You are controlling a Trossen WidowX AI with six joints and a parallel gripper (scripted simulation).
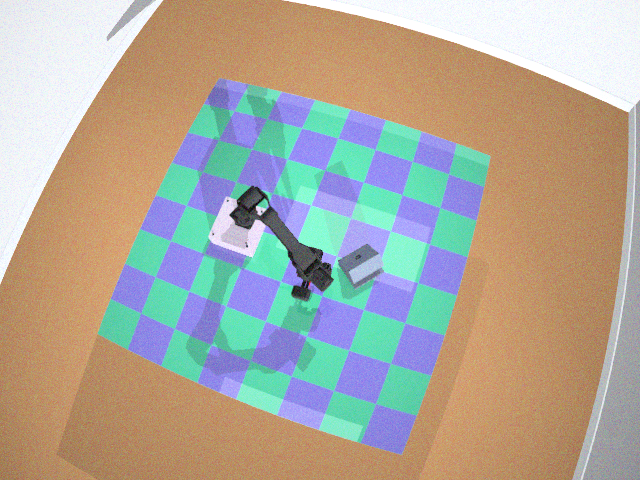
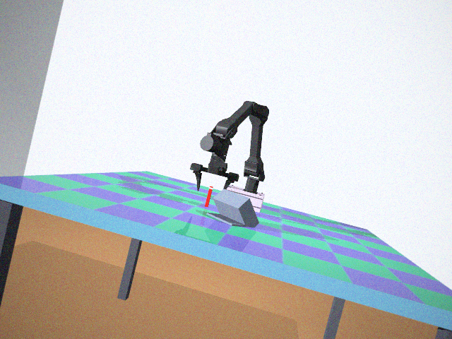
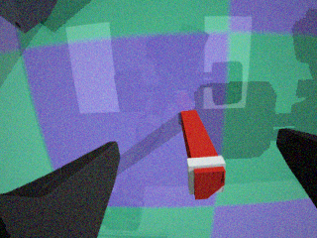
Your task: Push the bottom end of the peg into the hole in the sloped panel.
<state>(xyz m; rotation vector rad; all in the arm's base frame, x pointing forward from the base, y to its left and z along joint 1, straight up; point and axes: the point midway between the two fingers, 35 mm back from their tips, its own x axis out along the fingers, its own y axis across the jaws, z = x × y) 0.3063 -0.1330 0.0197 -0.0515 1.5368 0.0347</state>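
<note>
The red peg (image 1: 309,283) (image 2: 208,198) (image 3: 199,139) stands upright on the table, with a white band near its top and flat sides on its end. My gripper (image 1: 311,287) (image 2: 212,188) (image 3: 198,138) is open and empty, pointing down. Its fingertips are apart, one on each side of the peg and around the height of its top; in the wrist view the peg top lies between them, a bit nearer the right finger. The grey sloped panel block (image 1: 367,271) (image 2: 232,204) stands beside the peg. Its small dark hole (image 1: 358,256) shows from above; its exact shape is too small to tell.
The pale robot base (image 1: 222,232) (image 2: 260,198) stands behind the peg and panel. The arm (image 1: 281,229) (image 2: 239,116) reaches out from it over the checkered table (image 1: 398,315) (image 2: 306,251). A dark grey corner, probably the panel block's, shows at the wrist view's top left.
</note>
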